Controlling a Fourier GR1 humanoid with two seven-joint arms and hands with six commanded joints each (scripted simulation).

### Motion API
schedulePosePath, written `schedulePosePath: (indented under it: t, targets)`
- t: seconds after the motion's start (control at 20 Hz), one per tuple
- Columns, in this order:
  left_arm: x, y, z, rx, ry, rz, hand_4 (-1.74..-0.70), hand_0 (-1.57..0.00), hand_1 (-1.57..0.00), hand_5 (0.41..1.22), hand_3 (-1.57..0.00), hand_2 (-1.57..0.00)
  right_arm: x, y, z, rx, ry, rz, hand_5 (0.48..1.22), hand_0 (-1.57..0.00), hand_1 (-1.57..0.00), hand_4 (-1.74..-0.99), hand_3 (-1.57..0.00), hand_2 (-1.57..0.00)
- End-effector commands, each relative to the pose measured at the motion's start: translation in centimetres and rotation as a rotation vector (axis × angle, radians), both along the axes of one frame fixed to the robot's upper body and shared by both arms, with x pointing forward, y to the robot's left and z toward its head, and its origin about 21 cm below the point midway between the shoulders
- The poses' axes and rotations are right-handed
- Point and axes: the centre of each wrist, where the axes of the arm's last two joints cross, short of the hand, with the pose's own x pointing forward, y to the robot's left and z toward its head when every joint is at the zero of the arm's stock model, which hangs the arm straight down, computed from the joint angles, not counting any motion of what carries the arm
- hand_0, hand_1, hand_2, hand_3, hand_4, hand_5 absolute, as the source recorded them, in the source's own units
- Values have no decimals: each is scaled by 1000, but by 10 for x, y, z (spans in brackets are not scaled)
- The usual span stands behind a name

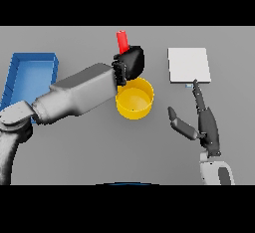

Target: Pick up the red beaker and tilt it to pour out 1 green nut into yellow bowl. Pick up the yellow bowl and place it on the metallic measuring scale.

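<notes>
Now the left hand (pixel 130 61), fingers wrapped round the red cylindrical beaker (pixel 122 41), holds it just behind the round yellow bowl (pixel 134 99) — setting it aside comes next, I'd say, while the open-fingered right hand (pixel 199 123) waits beside the square metallic scale (pixel 188 65).

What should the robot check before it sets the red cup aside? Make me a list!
1. Red beaker held: ok, the left hand is curled round it.
2. Beaker above the yellow bowl: ok, it sits just over the bowl's far rim.
3. Green nut inside the beaker: cannot tell, none shows.
4. Bowl empty so far: cannot tell, there is a tiny dark speck inside.
5. Right hand out of the way: ok, open, resting beside the bowl.
6. Metallic measuring scale free: ok, nothing on top.
</notes>
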Motion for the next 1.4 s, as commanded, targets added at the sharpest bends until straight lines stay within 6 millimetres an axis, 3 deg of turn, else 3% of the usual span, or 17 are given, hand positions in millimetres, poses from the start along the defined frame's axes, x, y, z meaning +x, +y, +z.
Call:
schedulePosePath:
  t: [0.0,0.15,0.3,0.5,0.6,0.75,0.9,1.05,1.1,1.25,1.35]
  targets:
    - [-2,-4,-1,20,-9,-10,-1727,-1571,-1571,1221,-1571,-1571,-1,0,0,-10,-7,-7,635,1,1,-1160,1,1]
    - [-3,-9,2,67,-42,-52,-1720,-1571,-1571,1221,-1571,-1571,-1,5,0,-1,-9,-2,634,1,1,-1151,1,1]
    - [6,-13,28,98,-73,-69,-1721,-1571,-1571,1221,-1571,-1571,-1,1,0,19,-12,-1,636,1,1,-1153,1,1]
    - [24,-11,84,73,-189,-36,-1725,-1571,-1571,1221,-1571,-1571,1,5,1,21,-31,21,654,1,1,-1154,1,1]
    - [38,5,122,-12,-239,6,-1731,-1571,-1571,1221,-1179,-1571,0,2,-2,10,-25,15,660,1,1,-1160,1,1]
    - [59,26,181,-251,-298,162,-1727,-1571,-1571,1221,-1370,-1571,2,7,1,30,-39,38,661,1,1,-1160,1,1]
    - [75,73,217,-636,-228,387,-1734,-1571,-1571,1221,-1468,-1571,4,8,-2,-5,-13,18,641,1,1,-1146,1,1]
    - [85,128,230,-1015,-158,591,-1737,-1571,-1571,1221,-1402,-1571,5,8,-2,-28,-38,25,630,1,1,-1142,1,1]
    - [87,157,231,-1119,-154,648,-1738,-1571,-1571,1221,-1394,-1571,5,9,-1,2,-40,34,625,1,1,-1129,1,1]
    - [91,218,210,-1408,-103,814,-1739,-1571,-1571,1221,-1480,-1571,7,6,-4,71,-40,56,625,1,1,-1083,1,1]
    - [89,252,189,-1542,-119,914,-1740,-1571,-1571,1221,-1513,-1571,11,2,-2,61,-30,64,637,1,1,-1092,1,1]
